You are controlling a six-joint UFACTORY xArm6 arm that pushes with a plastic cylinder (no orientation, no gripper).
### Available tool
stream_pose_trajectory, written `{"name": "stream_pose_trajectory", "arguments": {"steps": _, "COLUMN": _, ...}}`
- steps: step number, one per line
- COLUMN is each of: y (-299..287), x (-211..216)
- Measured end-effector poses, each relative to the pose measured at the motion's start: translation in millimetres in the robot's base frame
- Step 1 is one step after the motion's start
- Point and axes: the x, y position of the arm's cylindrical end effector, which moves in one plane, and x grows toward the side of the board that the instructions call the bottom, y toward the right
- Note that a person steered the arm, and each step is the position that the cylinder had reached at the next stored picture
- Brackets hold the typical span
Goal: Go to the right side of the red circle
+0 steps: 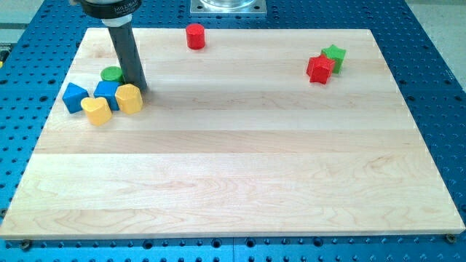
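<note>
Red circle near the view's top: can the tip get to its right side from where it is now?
Probably yes. My tip stands by the yellow block at the view's left, and the bare board lies between it and the red circle; the red star is far right.

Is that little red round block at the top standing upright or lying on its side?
Upright. The red cylinder shows its flat round face upward and rests on the wooden board, alone.
</note>
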Motion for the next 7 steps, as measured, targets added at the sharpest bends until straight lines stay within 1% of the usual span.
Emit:
{"name": "stream_pose_trajectory", "arguments": {"steps": 3, "y": 1, "x": 0}}
{"name": "stream_pose_trajectory", "arguments": {"steps": 5, "y": 62, "x": -6}}
{"name": "stream_pose_trajectory", "arguments": {"steps": 6, "y": 111, "x": -15}}
{"name": "stream_pose_trajectory", "arguments": {"steps": 7, "y": 196, "x": -40}}
